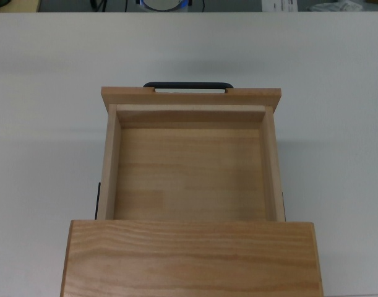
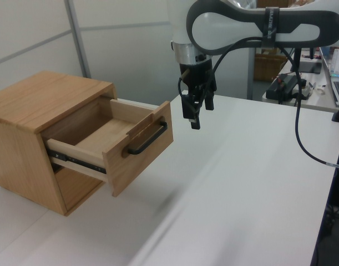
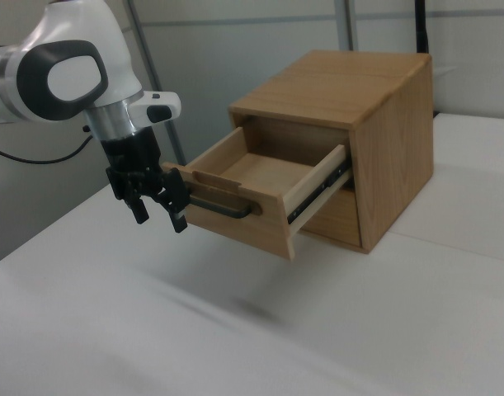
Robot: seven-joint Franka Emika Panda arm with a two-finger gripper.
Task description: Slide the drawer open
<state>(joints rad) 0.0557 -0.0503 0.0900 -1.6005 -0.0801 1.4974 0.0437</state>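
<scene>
The drawer (image 1: 189, 179) stands pulled far out of the wooden cabinet (image 1: 192, 257), and its tray is empty. Its black bar handle (image 1: 187, 85) sits on the front panel (image 2: 138, 152). In the right view the drawer (image 3: 252, 227) juts toward the arm, with its handle (image 3: 227, 208) facing my gripper (image 3: 159, 216). My gripper (image 2: 192, 117) hangs in the air well out in front of the panel, well above the handle and apart from it. It is open and holds nothing. The top view does not show the gripper.
The cabinet (image 2: 41, 100) stands on a white table (image 2: 241, 194) that stretches wide in front of the drawer. A black cable (image 2: 299, 133) hangs from the arm. A cluttered desk (image 2: 294, 83) lies behind the table at the left view's right.
</scene>
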